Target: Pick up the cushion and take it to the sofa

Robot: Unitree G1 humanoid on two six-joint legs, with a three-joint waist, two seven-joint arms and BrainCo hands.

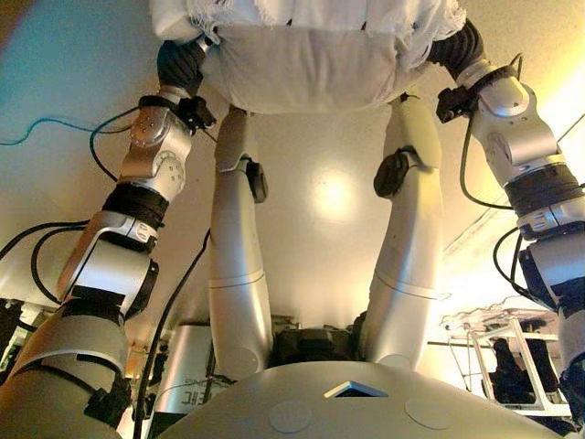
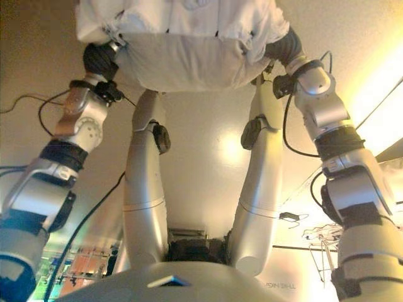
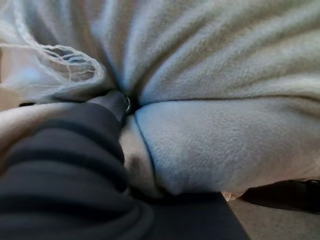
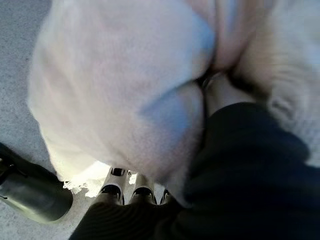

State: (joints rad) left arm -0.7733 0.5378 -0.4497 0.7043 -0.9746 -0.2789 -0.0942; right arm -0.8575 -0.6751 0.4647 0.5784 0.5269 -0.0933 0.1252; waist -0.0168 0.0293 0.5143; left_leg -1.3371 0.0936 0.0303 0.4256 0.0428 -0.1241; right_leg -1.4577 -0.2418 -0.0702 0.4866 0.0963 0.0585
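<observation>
A white cushion (image 1: 311, 50) with a fringed edge hangs above the glossy beige floor (image 1: 334, 197), held between my two hands. My left hand (image 1: 180, 64) presses into its left end and my right hand (image 1: 457, 46) into its right end; only their dark covers show. In the left wrist view the cushion's fleecy cloth (image 3: 215, 100) bulges round my left hand (image 3: 75, 150), which is sunk into a fold. In the right wrist view the cushion (image 4: 125, 85) folds over my right hand (image 4: 250, 170). No sofa is in view.
A thin blue cable (image 1: 46, 122) lies on the floor at the left. A white metal rack (image 1: 494, 352) stands at the lower right, and some clutter (image 2: 82, 267) shows at the lower left.
</observation>
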